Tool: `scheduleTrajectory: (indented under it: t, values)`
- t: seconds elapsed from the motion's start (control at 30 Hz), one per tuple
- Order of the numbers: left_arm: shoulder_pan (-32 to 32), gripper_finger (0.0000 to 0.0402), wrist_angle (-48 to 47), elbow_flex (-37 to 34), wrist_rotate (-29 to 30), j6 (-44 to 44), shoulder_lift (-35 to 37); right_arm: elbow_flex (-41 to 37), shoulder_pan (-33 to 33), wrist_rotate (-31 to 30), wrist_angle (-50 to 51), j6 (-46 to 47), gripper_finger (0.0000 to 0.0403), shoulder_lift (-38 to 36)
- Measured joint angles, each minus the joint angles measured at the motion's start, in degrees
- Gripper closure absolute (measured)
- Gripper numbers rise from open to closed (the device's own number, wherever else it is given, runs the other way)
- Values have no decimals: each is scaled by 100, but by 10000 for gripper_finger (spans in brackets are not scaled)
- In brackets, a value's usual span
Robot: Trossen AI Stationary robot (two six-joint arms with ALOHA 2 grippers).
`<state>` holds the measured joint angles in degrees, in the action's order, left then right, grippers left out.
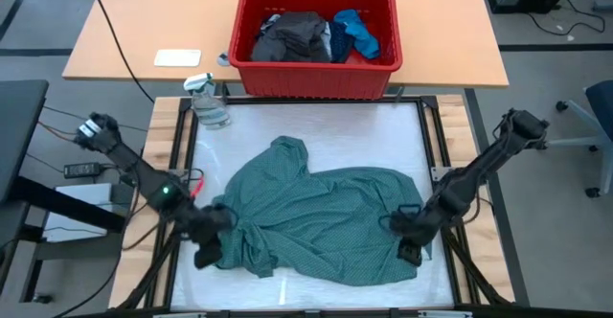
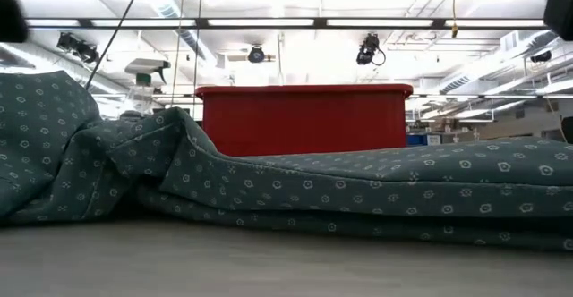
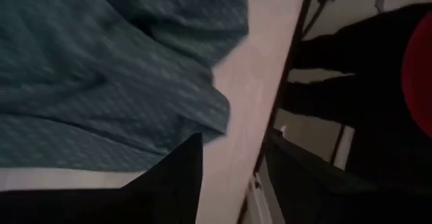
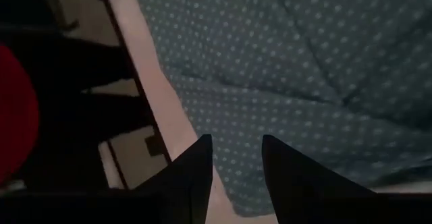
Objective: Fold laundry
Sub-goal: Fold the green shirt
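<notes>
The big teal-green shirt (image 1: pixel 316 217) is lying spread out and bunched up on the white table (image 1: pixel 383 136). One part of it is poking up toward the far side of the table. In the low view the shirt (image 2: pixel 358 190) is sitting in soft folds in front of the red bin (image 2: pixel 304 118).

The left gripper (image 1: pixel 206 246) is hanging over the near left edge of the shirt. In the left wrist view two dark fingers are showing, standing apart, with the shirt (image 3: pixel 108 69) just past them. Its jaws are standing partly open, and they are not holding any cloth.

The right gripper (image 1: pixel 410 237) is sitting at the near right edge of the shirt. Its two dark fingers (image 4: pixel 196 177) are standing a little apart. The dotted cloth (image 4: pixel 304 82) is showing through the gap, and nothing is being pinched.

The red bin (image 1: pixel 316 35) is resting on the wooden table behind. A dark grey piece (image 1: pixel 292 35) and a small bright blue piece (image 1: pixel 356 31) are lying inside it. A clear spray bottle (image 1: pixel 208 102) is standing at the far left corner of the white table.
</notes>
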<state>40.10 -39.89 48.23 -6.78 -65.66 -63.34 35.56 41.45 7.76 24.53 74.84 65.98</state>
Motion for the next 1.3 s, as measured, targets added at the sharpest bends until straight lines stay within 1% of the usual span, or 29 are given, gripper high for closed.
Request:
scheduleTrajectory:
  t: [0.07,0.13,0.2,0.27,0.33,0.43,0.53,0.7,0.77,0.9,0.97,1.07,1.17,1.23,1.27,1.3]
  values:
    - [251,230,197,0,182,-302,-234,218,115,-23,207,641,266,354]
    - [418,223,368,0,396,-544,-500,388,255,-19,409,1692,266,637]
    - [481,217,374,0,459,-758,-749,537,405,-44,412,2587,266,803]
    - [490,213,340,-2,405,-870,-919,654,567,-170,381,3050,266,907]
    - [490,212,391,-2,303,-931,-1035,672,682,-172,558,3347,266,986]
    - [490,216,704,-2,260,-962,-1153,665,833,220,1125,3695,266,1042]
    - [490,218,942,-2,257,-972,-1279,662,979,286,1356,3791,266,1063]
    - [487,219,918,-2,257,-975,-1440,652,1028,82,1181,3767,265,1121]
    - [487,222,938,-2,257,-974,-1515,644,1030,90,1029,3765,265,1185]
    - [487,239,1191,0,255,-967,-1667,644,1062,219,269,3780,266,1397]
    - [487,248,1245,0,257,-966,-1740,644,1107,148,-17,3866,266,1542]
    - [488,262,1309,0,265,-790,-1901,644,1137,130,93,3843,270,1841]
    - [487,289,1368,0,198,-412,-2095,642,1141,417,353,3572,297,2110]
    - [486,320,1289,0,-34,-7,-2185,645,1143,691,338,3260,339,2233]
    - [487,341,1197,0,-168,152,-2203,647,1159,827,328,3098,366,2273]
    - [487,365,1059,0,-275,259,-2214,648,1183,942,331,2900,384,2290]
